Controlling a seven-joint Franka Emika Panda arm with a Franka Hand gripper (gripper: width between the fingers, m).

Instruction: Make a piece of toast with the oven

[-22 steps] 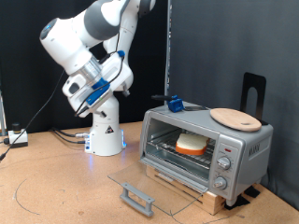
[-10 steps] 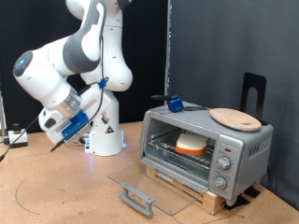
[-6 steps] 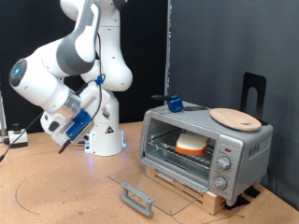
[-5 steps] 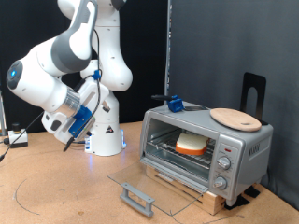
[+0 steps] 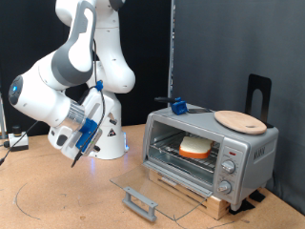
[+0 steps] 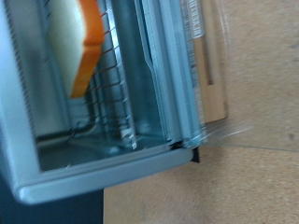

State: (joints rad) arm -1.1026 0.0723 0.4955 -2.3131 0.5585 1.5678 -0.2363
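The silver-grey oven (image 5: 250, 153) stands at the exterior view's right on a wooden base, its glass door (image 5: 143, 187) folded down flat. The piece of toast (image 5: 195, 146) lies on the wire rack inside. My gripper (image 5: 75, 156) hangs low at the exterior view's left, well away from the oven, with nothing seen in it. The wrist view shows the open oven (image 6: 103, 177), the toast (image 6: 73, 37) with its orange crust on the wire rack (image 6: 117, 89), and the edge of the glass door (image 6: 220, 131). My fingers do not show there.
A round tan wooden plate (image 5: 238, 120) and a small blue object (image 5: 176, 105) lie on the oven's top. A black stand (image 5: 257, 93) rises behind it. The door handle (image 5: 141, 202) juts towards the exterior view's bottom. Cables (image 5: 67, 140) run by the robot base.
The arm has swung down and towards the exterior view's left, away from the oven. The oven, its open door and the toast have not moved.
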